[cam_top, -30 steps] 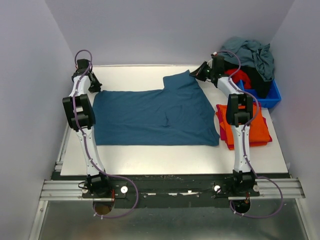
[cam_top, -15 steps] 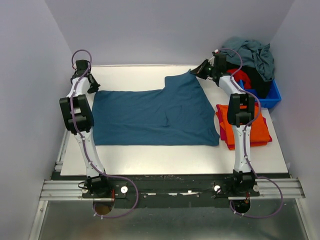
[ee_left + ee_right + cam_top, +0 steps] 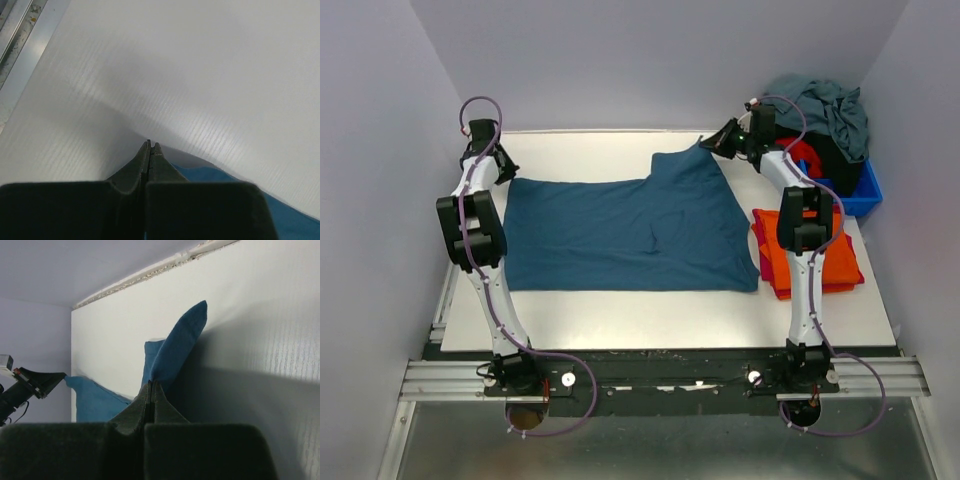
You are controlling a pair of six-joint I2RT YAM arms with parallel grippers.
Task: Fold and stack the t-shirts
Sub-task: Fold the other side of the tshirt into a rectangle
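Right wrist view: my right hand (image 3: 151, 383) grips a raised corner of the teal t-shirt (image 3: 176, 347); left wrist shows only my left hand (image 3: 150, 144) clenched over the tabletop (image 3: 210, 70), cloth beside it.

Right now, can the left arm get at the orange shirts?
Probably not: the orange shirts lie far right beyond the right arm, and the left gripper grips the teal shirt.

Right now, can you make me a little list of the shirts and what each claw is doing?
Teal shirt: spread flat on the table, far-right corner lifted
Right claw: shut on that corner
Left claw: shut, seemingly pinching the far-left corner
Orange stack: folded shirts, right side
Bin: far right, heaped with more shirts
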